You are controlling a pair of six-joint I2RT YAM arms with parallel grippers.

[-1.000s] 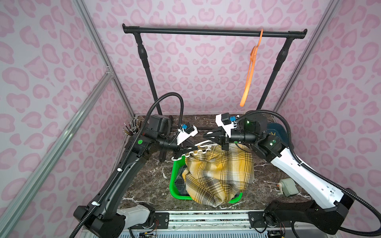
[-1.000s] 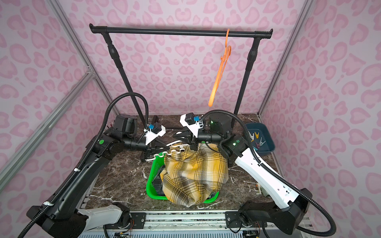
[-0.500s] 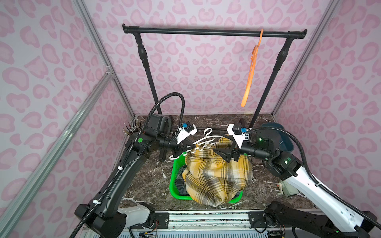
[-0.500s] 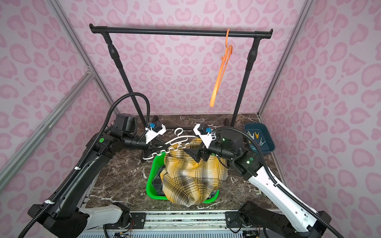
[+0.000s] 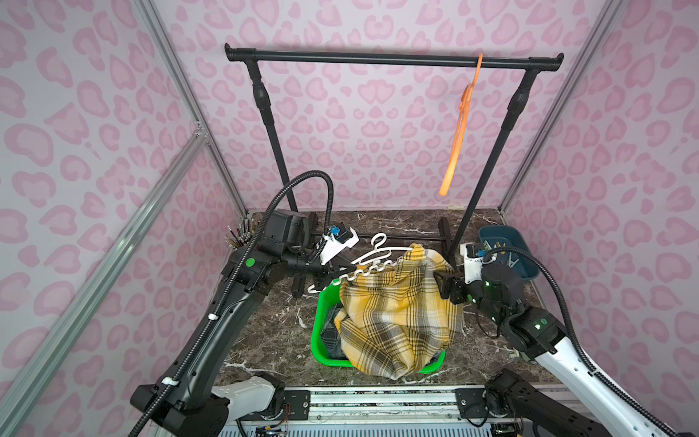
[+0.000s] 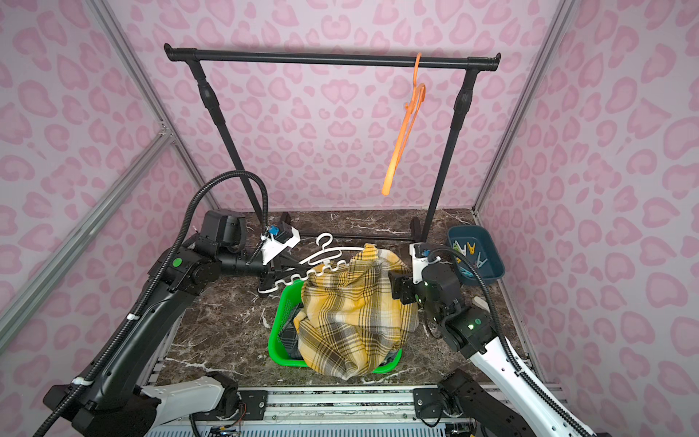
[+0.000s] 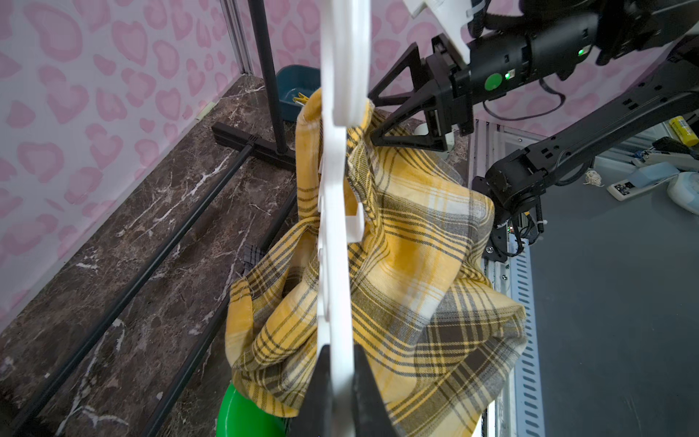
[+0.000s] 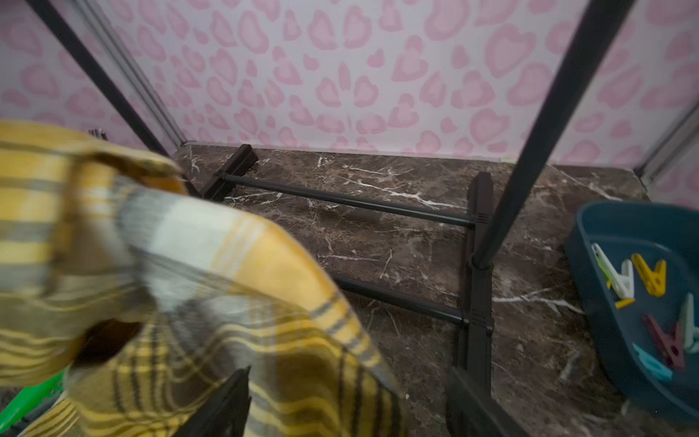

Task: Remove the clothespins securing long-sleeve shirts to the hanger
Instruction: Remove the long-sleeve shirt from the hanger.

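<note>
Left tool [image 7: 342, 363]: my jaws are clamped flat on the lower end of the white hanger [image 7: 333, 212], hard smooth plastic with a scalloped notched edge and a curled hook. The yellow shirt [image 5: 393, 314], soft woven plaid with black-grey checks, is draped off the hanger's far shoulder and slumps in folds over the green basket [image 5: 321, 302], which is glossy plastic with slotted walls. Darker grey plaid cloth [image 6: 289, 340] is down inside the basket under it. Right tool [image 7: 378, 117]: jaws stand wide apart with black triangular fingers, the lower one against the shirt's upper edge, nothing gripped. The left wrist view gives that gap cleanly, while both top views show the jaws edge-on. In the right wrist view the fabric is blurred and lies across one finger. The clothespins [image 8: 650, 280] I can see, small plastic clips in yellow, white, teal and maroon, lie loose in the dark blue tray [image 8: 605, 227] at the right rear of the surface [image 5: 272, 333], brown marble with white veins. Only the top views show the black tube rack [image 5: 393, 60] whole, with the orange hanger [image 5: 457, 128] on its bar.
</note>
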